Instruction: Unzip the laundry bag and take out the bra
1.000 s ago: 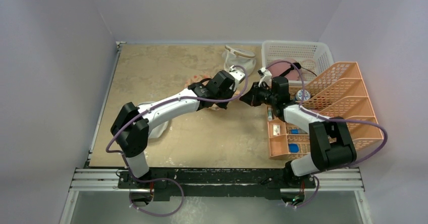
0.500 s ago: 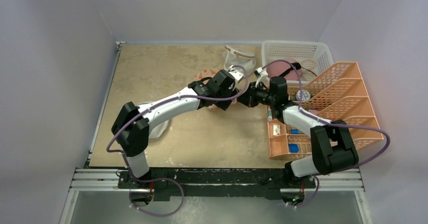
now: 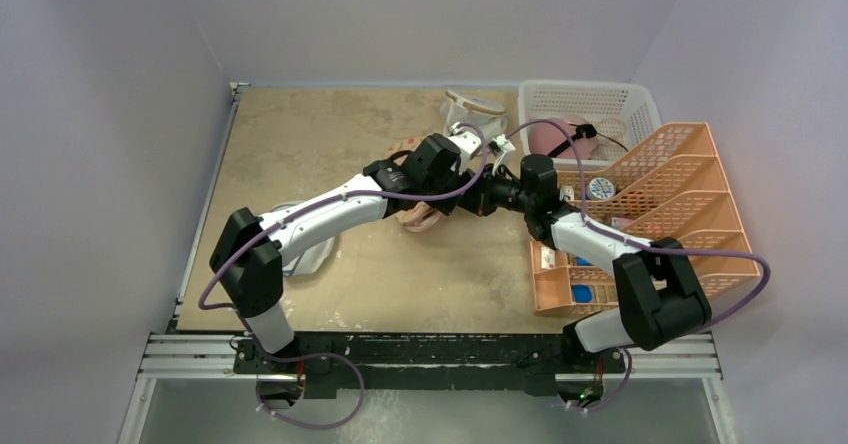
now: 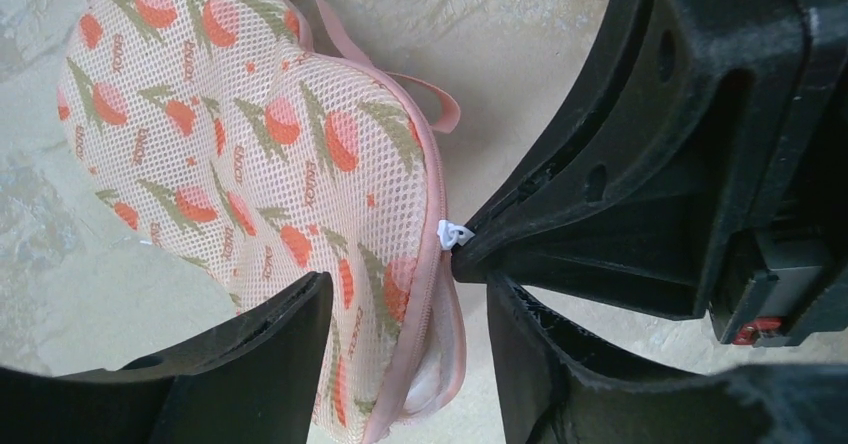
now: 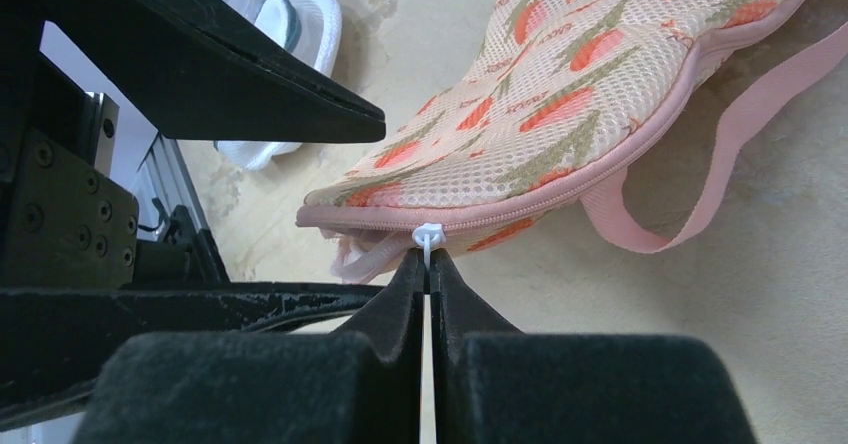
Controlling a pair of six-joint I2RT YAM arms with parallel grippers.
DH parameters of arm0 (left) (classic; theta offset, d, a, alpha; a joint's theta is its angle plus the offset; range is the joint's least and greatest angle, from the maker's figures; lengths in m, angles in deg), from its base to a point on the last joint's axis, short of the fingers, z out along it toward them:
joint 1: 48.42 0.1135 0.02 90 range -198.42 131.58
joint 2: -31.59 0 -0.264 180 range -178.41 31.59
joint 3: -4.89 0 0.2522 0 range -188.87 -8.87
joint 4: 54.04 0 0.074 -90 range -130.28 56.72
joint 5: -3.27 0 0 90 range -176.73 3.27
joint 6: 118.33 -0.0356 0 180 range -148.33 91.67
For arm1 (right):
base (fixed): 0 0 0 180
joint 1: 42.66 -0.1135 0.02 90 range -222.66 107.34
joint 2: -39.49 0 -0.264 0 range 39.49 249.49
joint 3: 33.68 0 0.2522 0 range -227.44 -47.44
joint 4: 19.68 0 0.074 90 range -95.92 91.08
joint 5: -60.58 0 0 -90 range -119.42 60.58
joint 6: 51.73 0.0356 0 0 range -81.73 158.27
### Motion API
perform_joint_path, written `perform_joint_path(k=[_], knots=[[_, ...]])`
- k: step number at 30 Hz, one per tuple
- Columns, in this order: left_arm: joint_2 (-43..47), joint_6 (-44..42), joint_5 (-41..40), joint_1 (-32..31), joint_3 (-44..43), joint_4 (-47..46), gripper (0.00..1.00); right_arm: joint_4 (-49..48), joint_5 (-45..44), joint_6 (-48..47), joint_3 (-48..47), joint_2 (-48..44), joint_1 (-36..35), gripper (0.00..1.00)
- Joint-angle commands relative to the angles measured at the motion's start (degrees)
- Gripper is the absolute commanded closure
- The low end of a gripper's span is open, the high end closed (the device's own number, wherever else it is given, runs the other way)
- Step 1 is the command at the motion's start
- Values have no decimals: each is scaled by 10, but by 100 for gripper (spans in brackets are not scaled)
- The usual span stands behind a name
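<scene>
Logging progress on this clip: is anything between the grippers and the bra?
Yes: the laundry bag itself. Its zip is closed along most of the visible edge, the right gripper pinches the white zip pull, and no bra shows.

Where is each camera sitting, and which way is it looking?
Top external: above and behind the arms, looking down on the table; both arms show.
Left wrist: on the left arm, looking down past the open left hand at the laundry bag.
Right wrist: on the right arm, looking low along the right hand, shut on the zip pull.
Shared: both wrist views show the laundry bag, the zip pull and the other hand.
</scene>
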Motion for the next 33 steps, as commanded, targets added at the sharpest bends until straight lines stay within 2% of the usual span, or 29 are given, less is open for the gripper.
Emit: perform_joint_path(k=[1,5,12,16,24,27,33], knots=[[-8,-1,-17,2,-14,-3,47,-33,2,11,0,-19,1,100],[-14,-1,-17,2,-16,-1,62,-32,2,12,3,-21,1,100],[-19,-6,-15,2,-18,3,80,-34,1,8,5,-11,1,100],[-18,-14,-22,2,-25,14,99,-24,0,0,3,-2,1,100],[18,-25,-56,0,-8,76,100,-13,6,-18,-5,38,7,100],[45,-28,-65,0,36,88,100,-21,11,-25,-4,51,24,100],[93,-10,-85,0,130,39,100,-10,31,-50,-18,79,63,100]])
